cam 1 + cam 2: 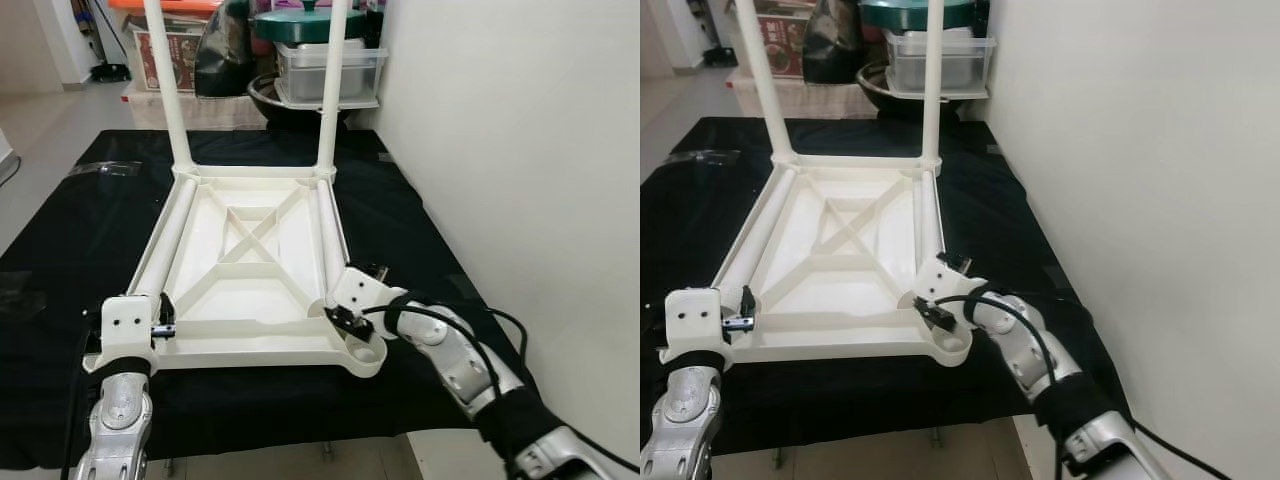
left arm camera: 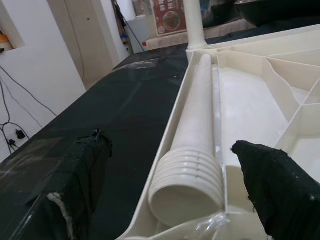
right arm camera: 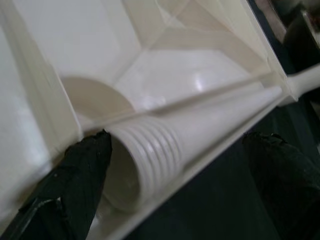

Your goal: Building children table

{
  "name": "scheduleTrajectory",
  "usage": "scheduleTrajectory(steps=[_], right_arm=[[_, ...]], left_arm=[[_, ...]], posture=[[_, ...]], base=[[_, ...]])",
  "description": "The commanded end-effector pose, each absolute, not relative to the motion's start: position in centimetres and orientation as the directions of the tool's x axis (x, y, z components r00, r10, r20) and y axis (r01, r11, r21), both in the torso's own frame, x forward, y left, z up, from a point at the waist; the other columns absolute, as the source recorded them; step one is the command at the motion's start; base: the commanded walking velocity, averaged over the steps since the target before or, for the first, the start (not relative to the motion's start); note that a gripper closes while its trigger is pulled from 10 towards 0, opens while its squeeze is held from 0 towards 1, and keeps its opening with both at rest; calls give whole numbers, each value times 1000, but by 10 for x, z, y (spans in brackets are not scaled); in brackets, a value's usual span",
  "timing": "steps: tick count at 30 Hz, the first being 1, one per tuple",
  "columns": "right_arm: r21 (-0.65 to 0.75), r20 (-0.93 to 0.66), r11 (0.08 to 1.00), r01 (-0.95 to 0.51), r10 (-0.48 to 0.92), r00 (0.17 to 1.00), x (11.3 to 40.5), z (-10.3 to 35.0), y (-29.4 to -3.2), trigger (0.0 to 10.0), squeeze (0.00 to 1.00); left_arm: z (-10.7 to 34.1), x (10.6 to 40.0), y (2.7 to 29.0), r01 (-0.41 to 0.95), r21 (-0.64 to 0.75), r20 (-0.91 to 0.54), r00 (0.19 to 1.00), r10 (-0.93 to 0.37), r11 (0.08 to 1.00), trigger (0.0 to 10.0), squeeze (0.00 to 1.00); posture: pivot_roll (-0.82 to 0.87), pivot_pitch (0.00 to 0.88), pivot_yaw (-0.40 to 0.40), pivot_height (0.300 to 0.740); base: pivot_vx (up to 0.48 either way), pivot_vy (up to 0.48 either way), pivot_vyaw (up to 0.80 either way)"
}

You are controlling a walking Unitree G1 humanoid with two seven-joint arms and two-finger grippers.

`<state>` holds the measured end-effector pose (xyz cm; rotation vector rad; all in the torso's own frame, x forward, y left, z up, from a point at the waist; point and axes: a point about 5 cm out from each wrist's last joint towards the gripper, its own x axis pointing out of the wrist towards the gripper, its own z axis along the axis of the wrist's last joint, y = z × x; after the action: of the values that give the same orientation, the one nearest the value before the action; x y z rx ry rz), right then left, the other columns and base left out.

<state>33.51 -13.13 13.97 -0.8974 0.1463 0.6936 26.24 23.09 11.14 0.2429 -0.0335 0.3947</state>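
From the head camera, a cream plastic children's table top (image 1: pixel 250 270) lies upside down on a black cloth-covered work surface (image 1: pixel 60 230), with two white plastic legs (image 1: pixel 168 85) standing upright in its far corners. Two more loose white tapered legs (image 1: pixel 165 245) lie flat along the inside of its left and right edges. The left gripper (image 1: pixel 160 322) sits at the near left corner, and the right gripper (image 1: pixel 345 312) at the near right corner, beside an empty round socket (image 1: pixel 366 352). A white wall (image 1: pixel 520 150) runs along the right, and storage boxes (image 1: pixel 325 65) stand beyond the table.

In the left wrist view, the left gripper (image 2: pixel 175 195) is spread wide, its black fingers (image 2: pixel 80 180) on either side of the ribbed threaded end (image 2: pixel 187 182) of the lying leg, without touching it.

In the right wrist view, the right gripper (image 3: pixel 180 175) is likewise apart, one finger (image 3: pixel 82 175) at the ribbed end (image 3: pixel 150 160) of the other lying leg, the other finger well clear over the cloth.
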Motion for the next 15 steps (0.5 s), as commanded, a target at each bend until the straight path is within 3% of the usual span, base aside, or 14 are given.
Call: scheduleTrajectory(steps=[1, 10, 15], right_arm=[[-664, -437, 410, -626, 466, 769, 333, 131, -139, 10000, 0], [-690, -438, 410, -597, 421, 794, 340, 128, -139, 10000, 0], [-690, -343, 523, -501, 374, 862, 352, 141, -132, 10000, 0]], left_arm=[[105, 261, 230, -374, 240, 56, 927, 372, 896, 10000, 0], [106, 261, 231, -379, 240, 59, 925, 376, 894, 10000, 0], [106, 261, 231, -376, 241, 60, 926, 373, 895, 10000, 0]], posture=[[42, 0, -98, 740], [52, 0, -102, 740], [48, 0, -100, 740]], base=[[0, 0, 0], [0, 0, 0], [0, 0, 0]])
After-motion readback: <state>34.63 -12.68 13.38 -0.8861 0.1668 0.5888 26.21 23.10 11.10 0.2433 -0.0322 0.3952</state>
